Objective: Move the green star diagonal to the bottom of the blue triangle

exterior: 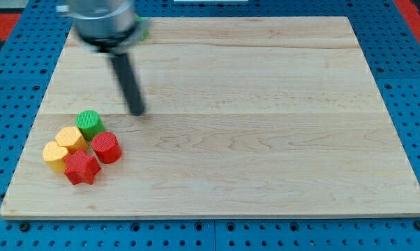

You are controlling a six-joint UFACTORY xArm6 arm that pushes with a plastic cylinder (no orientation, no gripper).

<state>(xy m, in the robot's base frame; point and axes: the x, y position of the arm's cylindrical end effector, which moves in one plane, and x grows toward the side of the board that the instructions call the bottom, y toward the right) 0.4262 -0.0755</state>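
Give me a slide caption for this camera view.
My tip hovers just upper right of a cluster: green cylinder, red cylinder, red star, two yellow blocks.

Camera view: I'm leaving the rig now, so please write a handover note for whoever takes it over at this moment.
My tip is down on the board, up and to the view's right of the green cylinder, not touching it.
At the view's lower left sits a cluster: the green cylinder, a yellow block, a yellow heart, a red star and a red cylinder.
A green piece peeks out beside the arm at the view's top; it may be the green star, but its shape is hidden.
No blue triangle shows.
Done: nothing confirmable. Left: locate both blocks, then push.
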